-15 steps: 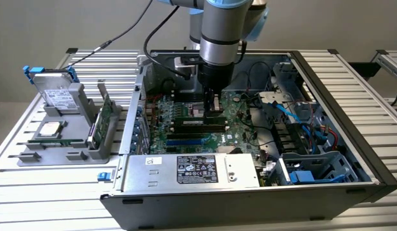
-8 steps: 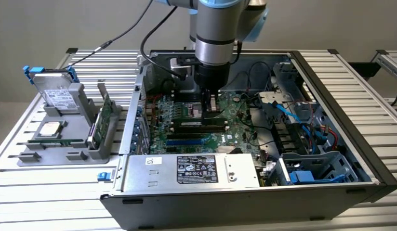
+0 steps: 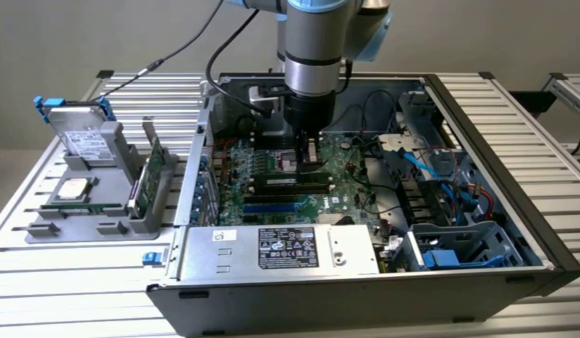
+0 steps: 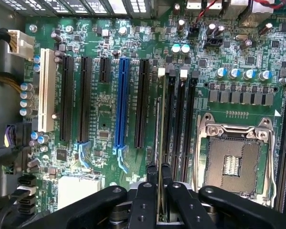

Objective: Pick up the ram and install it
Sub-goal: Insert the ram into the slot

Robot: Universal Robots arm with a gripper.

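The jaws (image 4: pixel 158 168) are clenched on the ram (image 4: pixel 159 119), one thin green stick seen edge-on, pinched nearer its middle between the two black fingertips (image 4: pixel 151 171). The ram's long axis runs straight away from the jaws and parallel to the black memory slots (image 4: pixel 180 119). Those slots lie just to one side of it, between the ram and the single open processor socket (image 4: pixel 233 157). The stick looks lined up along the outermost slot of that bank, on the side facing the expansion slots. I cannot tell whether its lower edge is touching the slot or hanging just above it. Two white latches (image 4: pixel 183 72) show at the far ends of the memory slots; how many slots the bank has is hard to make out. On the other side of the ram from the socket lie six expansion slots: four black, one blue (image 4: pixel 121 95) and one white (image 4: pixel 46 90). In the exterior view the one arm reaches down into the open computer case (image 3: pixel 318 310), with its jaws (image 3: pixel 309 151) low over the motherboard (image 3: pixel 346 183). Well apart from the jaws, out on the worktop (image 3: pixel 46 282), a grey holder (image 3: pixel 102 229) carries one hard drive (image 3: pixel 84 134) and one upright green card (image 3: pixel 155 172).
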